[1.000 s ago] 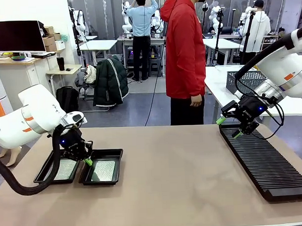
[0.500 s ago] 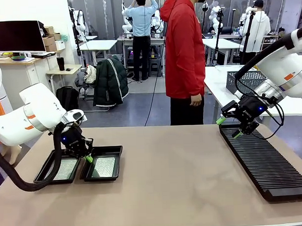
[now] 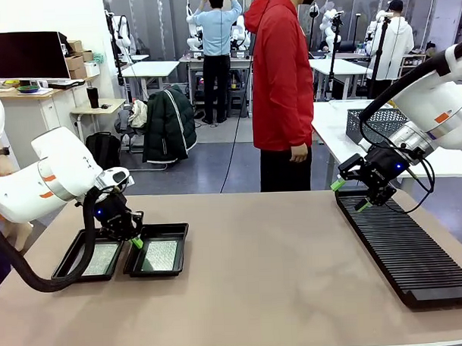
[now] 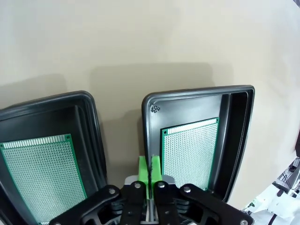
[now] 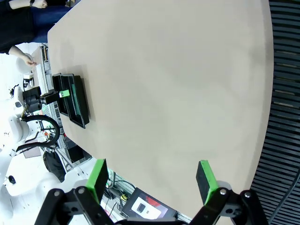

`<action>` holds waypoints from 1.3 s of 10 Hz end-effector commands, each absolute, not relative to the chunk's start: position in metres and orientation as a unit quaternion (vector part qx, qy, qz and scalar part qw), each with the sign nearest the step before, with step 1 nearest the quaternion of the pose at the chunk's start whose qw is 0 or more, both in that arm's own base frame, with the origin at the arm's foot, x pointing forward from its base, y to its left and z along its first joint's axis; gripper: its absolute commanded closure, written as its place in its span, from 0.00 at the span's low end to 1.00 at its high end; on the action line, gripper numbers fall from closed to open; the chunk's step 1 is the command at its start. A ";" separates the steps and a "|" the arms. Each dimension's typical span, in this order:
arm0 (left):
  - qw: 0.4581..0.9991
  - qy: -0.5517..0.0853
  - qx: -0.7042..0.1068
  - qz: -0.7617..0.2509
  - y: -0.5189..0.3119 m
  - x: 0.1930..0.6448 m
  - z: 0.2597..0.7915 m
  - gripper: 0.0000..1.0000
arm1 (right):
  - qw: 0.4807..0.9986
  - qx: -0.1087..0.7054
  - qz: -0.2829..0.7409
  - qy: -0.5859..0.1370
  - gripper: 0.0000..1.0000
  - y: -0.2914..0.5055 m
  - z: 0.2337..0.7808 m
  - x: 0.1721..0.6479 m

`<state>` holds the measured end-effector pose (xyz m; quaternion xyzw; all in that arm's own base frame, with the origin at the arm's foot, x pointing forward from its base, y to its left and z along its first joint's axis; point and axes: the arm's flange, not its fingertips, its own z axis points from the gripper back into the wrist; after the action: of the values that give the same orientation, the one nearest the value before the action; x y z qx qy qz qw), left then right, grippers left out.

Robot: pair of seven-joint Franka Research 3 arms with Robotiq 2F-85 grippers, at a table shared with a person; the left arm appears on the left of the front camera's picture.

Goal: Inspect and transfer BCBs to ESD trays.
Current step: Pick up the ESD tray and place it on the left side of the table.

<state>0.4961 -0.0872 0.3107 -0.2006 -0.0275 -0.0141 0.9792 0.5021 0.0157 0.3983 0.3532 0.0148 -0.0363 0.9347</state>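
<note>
Left wrist view: left gripper (image 4: pixel 149 172) pads clamp tray (image 4: pixel 234 136) rim

The trays (image 3: pixel 158 251) are glossy black. Each BCB (image 4: pixel 189 151) is green with a fine grid of pale dots and a darker green edge. The table (image 3: pixel 265 278) is plain beige. The rack (image 3: pixel 404 247) is black and ribbed. Both grippers, left (image 4: pixel 150 166) and right (image 5: pixel 152 180), are black with bright green pads. The arms are white with orange marks.
</note>
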 end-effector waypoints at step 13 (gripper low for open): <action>0.993 0.017 -0.113 -0.021 -0.117 0.492 0.396 0.00 | 0.936 0.349 -0.040 0.017 0.00 0.016 0.400 0.499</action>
<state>0.4953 -0.1138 0.3825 -0.1326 0.0022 -0.0188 0.9910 0.5020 0.0157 0.3983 0.3532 0.0148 -0.0364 0.9347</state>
